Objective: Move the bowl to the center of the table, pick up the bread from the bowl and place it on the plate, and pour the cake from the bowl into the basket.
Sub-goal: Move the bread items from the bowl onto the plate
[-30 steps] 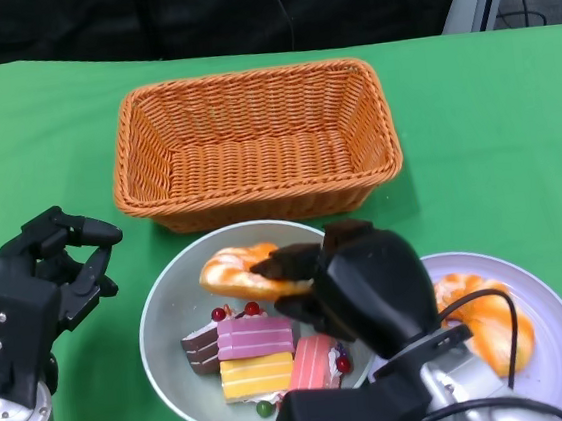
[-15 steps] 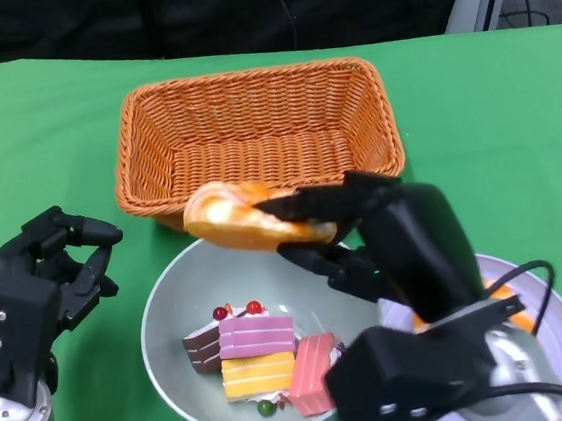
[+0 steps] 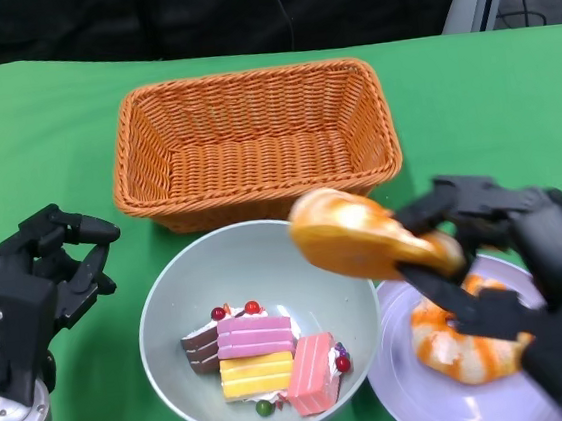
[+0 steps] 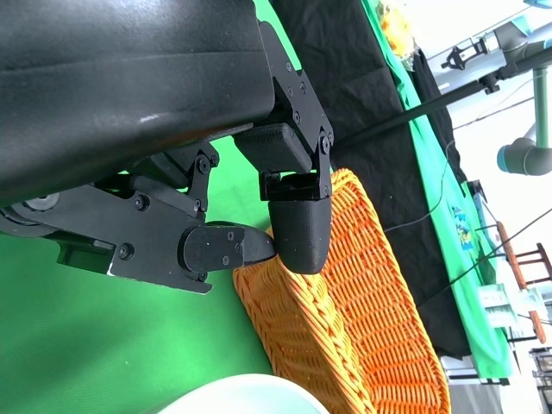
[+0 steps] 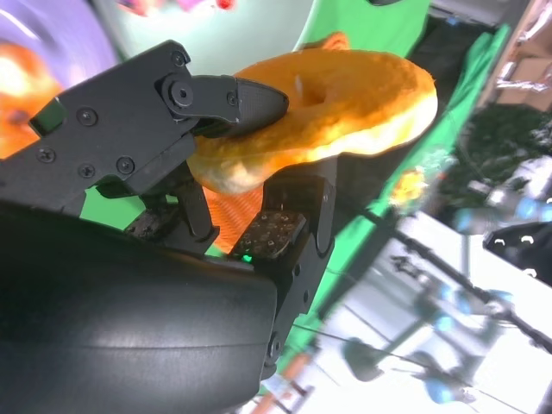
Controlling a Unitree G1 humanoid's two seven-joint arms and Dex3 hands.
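Left to right: your left hand point(image 3: 42, 281) hovers over the table point(image 3: 32, 136), fingers curled with a gap between them, holding nothing, left of the bowl point(image 3: 174, 292) where the cake point(image 3: 261, 358) pieces lie. Beyond stands the basket point(image 3: 254, 143). Your right hand point(image 3: 498, 268) pinches the bread point(image 3: 364, 237), its long axis running left-far to right-near, above the bowl's right rim; the plate point(image 3: 411, 398), already bearing another bread piece point(image 3: 456, 348), lies just right and nearer, so the right hand serves.

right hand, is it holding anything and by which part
The right hand pinches a glazed orange bread roll by one end, above the light purple plate. The left hand holds nothing.
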